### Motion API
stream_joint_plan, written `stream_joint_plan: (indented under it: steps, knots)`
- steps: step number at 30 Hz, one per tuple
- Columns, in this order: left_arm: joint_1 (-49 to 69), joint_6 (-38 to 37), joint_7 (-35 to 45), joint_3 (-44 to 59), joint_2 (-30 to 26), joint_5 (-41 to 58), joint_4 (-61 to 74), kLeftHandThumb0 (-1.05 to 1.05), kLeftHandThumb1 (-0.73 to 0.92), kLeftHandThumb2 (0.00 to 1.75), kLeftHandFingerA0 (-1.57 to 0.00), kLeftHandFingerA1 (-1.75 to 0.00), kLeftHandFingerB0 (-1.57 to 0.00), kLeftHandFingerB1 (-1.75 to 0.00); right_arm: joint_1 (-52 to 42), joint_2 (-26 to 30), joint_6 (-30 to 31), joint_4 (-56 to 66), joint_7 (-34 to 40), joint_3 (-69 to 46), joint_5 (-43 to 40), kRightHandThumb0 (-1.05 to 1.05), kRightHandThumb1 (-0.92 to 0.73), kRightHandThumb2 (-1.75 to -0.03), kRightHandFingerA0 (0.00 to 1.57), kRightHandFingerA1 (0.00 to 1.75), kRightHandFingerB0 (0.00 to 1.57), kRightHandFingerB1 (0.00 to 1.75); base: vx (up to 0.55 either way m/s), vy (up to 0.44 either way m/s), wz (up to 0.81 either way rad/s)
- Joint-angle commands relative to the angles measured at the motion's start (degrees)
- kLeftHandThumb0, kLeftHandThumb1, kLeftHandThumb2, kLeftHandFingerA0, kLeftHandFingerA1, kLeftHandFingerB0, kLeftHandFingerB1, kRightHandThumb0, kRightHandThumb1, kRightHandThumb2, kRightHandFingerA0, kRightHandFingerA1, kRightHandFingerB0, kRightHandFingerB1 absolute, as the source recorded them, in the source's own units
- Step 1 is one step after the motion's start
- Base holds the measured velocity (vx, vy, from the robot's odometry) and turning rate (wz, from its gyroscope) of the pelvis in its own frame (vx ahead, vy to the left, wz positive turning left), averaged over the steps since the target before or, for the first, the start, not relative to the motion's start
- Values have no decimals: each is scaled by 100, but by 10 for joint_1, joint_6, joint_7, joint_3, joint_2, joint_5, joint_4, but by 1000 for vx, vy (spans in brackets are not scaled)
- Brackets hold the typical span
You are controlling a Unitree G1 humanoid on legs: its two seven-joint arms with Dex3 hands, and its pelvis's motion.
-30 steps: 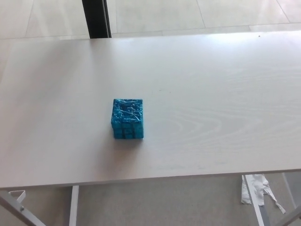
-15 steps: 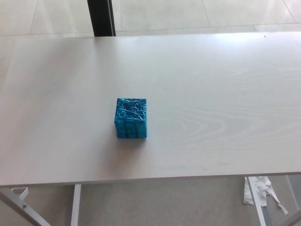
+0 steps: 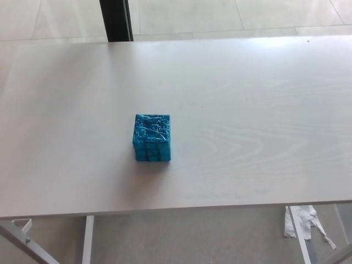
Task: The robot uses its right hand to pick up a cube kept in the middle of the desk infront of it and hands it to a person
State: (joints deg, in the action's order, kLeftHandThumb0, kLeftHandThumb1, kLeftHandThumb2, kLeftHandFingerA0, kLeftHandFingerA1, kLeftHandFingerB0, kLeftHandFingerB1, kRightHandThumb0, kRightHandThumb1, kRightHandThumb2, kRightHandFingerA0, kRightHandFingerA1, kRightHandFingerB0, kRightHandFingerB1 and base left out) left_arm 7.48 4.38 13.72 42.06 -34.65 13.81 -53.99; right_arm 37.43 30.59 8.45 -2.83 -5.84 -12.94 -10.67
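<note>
I have one view only, from the head camera, looking steeply down and forward onto the surface (image 3: 247, 110). It sits fairly near: the near edge crosses low in frame, the far edge near the top, with floor (image 3: 187, 14) beyond. No second view to compare.

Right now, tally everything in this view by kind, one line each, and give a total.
Blue cube: 1
White desk: 1
Crumpled white scrap on the floor: 1
Dark post beyond the desk: 1
Robot hands: 0
Total: 4
</note>
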Motion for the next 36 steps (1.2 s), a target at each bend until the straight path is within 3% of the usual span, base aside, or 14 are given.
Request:
stream_joint_plan:
  steps: [1,2,4,5,6,7,8,9,11,12,27,28,30,36]
  knots:
    - [5,0,-19,-16,14,7,10,-79,81,64,-39,-76,-25,-52,99,-63,101,66,-19,179,96,-39,-26,-92,4,54,0,50,0,0,0]
    - [6,6,-19,-23,11,1,12,-79,82,64,-41,-76,-25,-52,103,-64,99,54,-23,195,108,-81,-63,-61,7,46,14,31,0,0,0]
    - [2,7,-21,-18,12,9,7,-79,80,63,-43,-79,-26,-53,105,-73,95,38,-24,216,119,-40,-28,-93,4,54,0,50,0,0,0]
    - [-2,6,-25,-16,13,11,1,-79,80,64,-42,-78,-27,-53,110,-85,89,15,-35,239,123,-84,-51,-91,6,48,8,39,0,0,0]
    - [-1,8,-28,-16,15,12,5,-79,79,64,-42,-79,-26,-54,110,-90,80,7,-34,254,134,-40,-25,-92,3,54,0,50,0,0,0]
    - [-1,5,-26,-15,16,14,5,-79,80,64,-41,-79,-26,-54,110,-92,81,5,-34,273,148,-88,-66,-62,13,49,14,31,0,0,0]
    - [-1,5,-26,-15,16,14,5,-79,80,64,-41,-79,-26,-54,111,-92,82,5,-33,275,148,-88,-66,-62,13,49,14,31,0,0,0]
    - [-1,1,-22,-15,16,15,0,-77,81,64,-42,-80,-27,-53,109,-100,88,6,-39,293,150,-40,-25,-92,3,54,0,49,0,0,0]
    - [2,1,-21,-14,17,17,4,-77,80,64,-42,-79,-26,-53,111,-105,94,5,-42,311,156,-40,-25,-92,2,53,0,50,0,0,0]
    - [5,8,-23,-18,19,14,13,-77,81,64,-43,-78,-27,-52,112,-112,104,4,-46,331,165,-85,-63,-60,13,49,16,30,0,0,0]
    - [-1,6,-22,-38,18,20,6,-77,81,64,-45,-80,-25,-54,106,-164,55,-177,-36,449,265,-82,-63,-60,20,51,23,31,0,0,0]
    - [0,5,-22,-38,19,22,7,-77,81,64,-46,-79,-26,-53,109,-169,44,-206,-24,459,281,-81,-49,-91,21,57,18,43,0,0,0]
    - [4,6,-18,-41,19,20,13,-78,82,64,-43,-82,-25,-56,110,-176,28,-235,-15,466,293,-81,-63,-60,24,55,25,31,0,0,0]
    - [6,-2,-16,-53,19,16,19,-78,82,64,-40,-78,-26,-55,112,-199,35,-274,-12,482,326,-80,-63,-60,21,57,21,35,0,0,0]
